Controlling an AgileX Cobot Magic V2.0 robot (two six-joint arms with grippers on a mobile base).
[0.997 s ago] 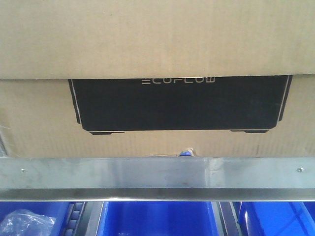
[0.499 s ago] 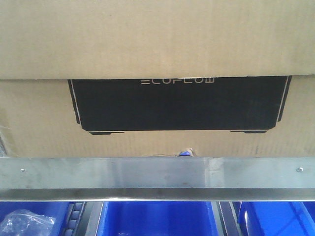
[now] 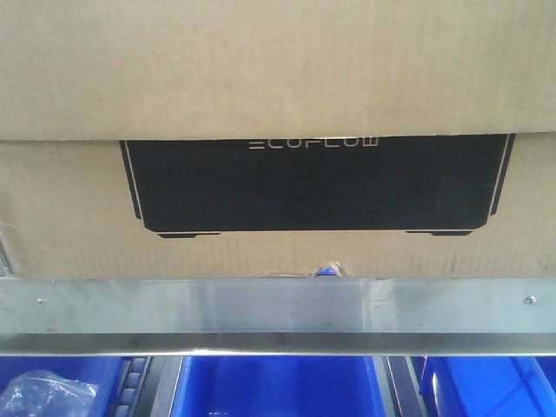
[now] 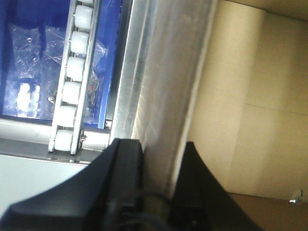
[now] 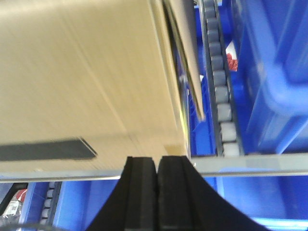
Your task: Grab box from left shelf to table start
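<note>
The box (image 3: 278, 78), a brown carton with a black ECOFLOW panel (image 3: 313, 182), fills the front view and sits on the left shelf behind its steel front rail (image 3: 278, 304). A small torn notch (image 3: 328, 269) shows at its bottom edge. In the left wrist view my left gripper (image 4: 159, 144) is open, its fingers standing either side of a cardboard edge of the box, with the rail to the left. My right gripper (image 5: 157, 159) is shut on nothing, just in front of the rail (image 5: 240, 166) below the box (image 5: 82, 72). The table is out of view.
Blue plastic bins (image 3: 278, 387) sit under the rail, one holding a clear plastic bag (image 3: 43, 395). White roller tracks (image 4: 72, 72) run beside the bins. More blue bins (image 5: 269, 72) and rollers (image 5: 221, 96) lie right of the box.
</note>
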